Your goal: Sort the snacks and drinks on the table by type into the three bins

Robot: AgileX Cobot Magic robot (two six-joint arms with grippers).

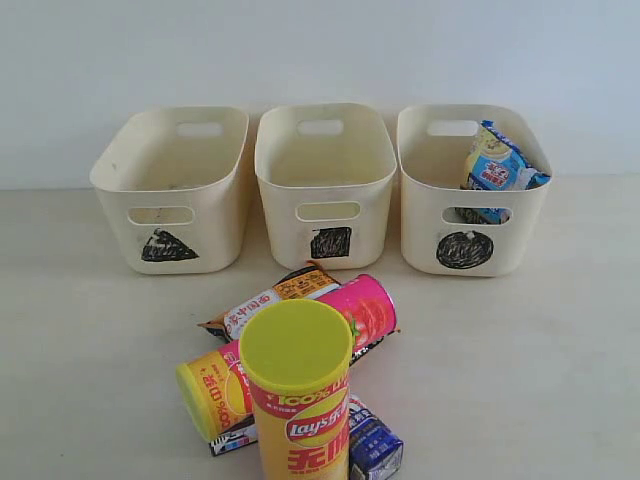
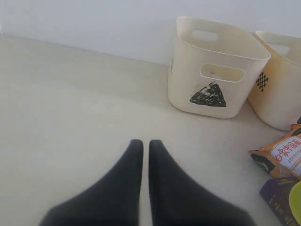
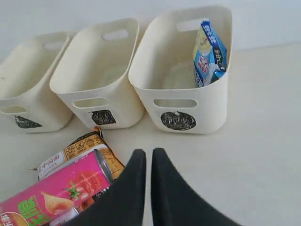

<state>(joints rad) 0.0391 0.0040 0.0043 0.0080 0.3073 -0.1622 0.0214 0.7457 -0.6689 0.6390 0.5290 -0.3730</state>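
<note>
- While they are held above the pale beige table [image 1: 540, 360], the black left gripper [image 2: 142, 141] and black right gripper [image 3: 146, 151] are seen clenched, with nothing grasped.
- A blue-white foil bag [image 1: 497, 165] is lodged in the cream plastic circle-marked bin [image 1: 425, 215].
- A tall yellow Lay's canister [image 1: 300, 400] is stood upright on the table in front of the bins, with a pink-and-yellow canister [image 1: 365, 305] and an orange-brown foil bag [image 1: 270, 300] lying behind it.

It looks like a lab bench. A beige table [image 1: 560, 350] meets a blank white wall [image 1: 320, 50]; the bins [image 1: 282, 200] carry hand-drawn marks.
</note>
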